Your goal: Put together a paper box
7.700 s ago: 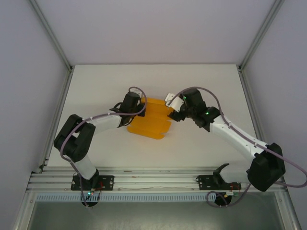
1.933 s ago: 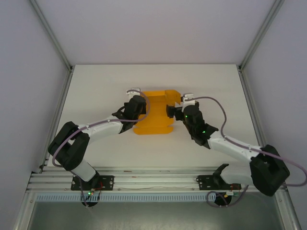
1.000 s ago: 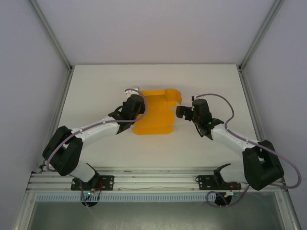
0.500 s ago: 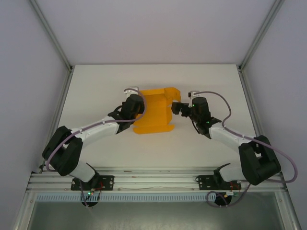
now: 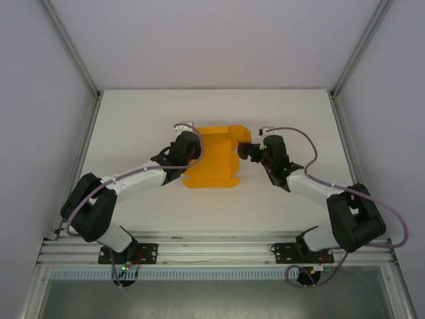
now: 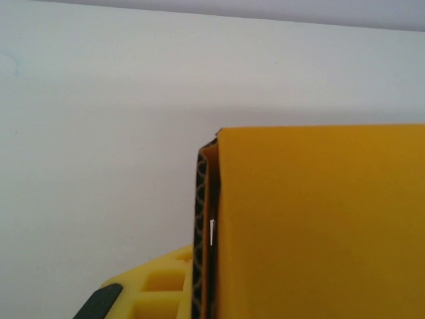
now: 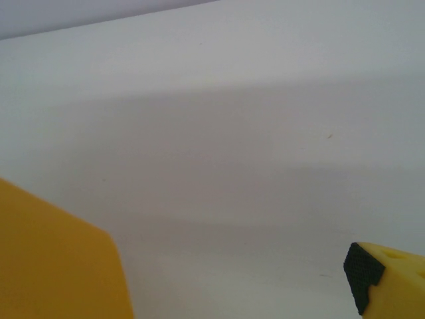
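Observation:
The bright orange paper box (image 5: 212,166) lies partly folded in the middle of the table, with a flap (image 5: 236,133) raised at its far right corner. My left gripper (image 5: 193,147) is shut on the sheet's left edge. In the left wrist view the folded card (image 6: 319,226) shows its dark corrugated edge. My right gripper (image 5: 245,150) stands open beside the raised flap, on its right. In the right wrist view one yellow fingertip (image 7: 366,274) shows at the lower right and orange card (image 7: 53,266) at the lower left, with bare table between them.
The white table (image 5: 133,119) is walled in by grey panels and aluminium posts (image 5: 80,66). A metal rail (image 5: 212,251) with both arm bases runs along the near edge. Light purple cables loop over each forearm.
My right gripper, drawn back a second ago, has come in again to the raised flap's right side. The left gripper has kept its hold on the sheet's left edge.

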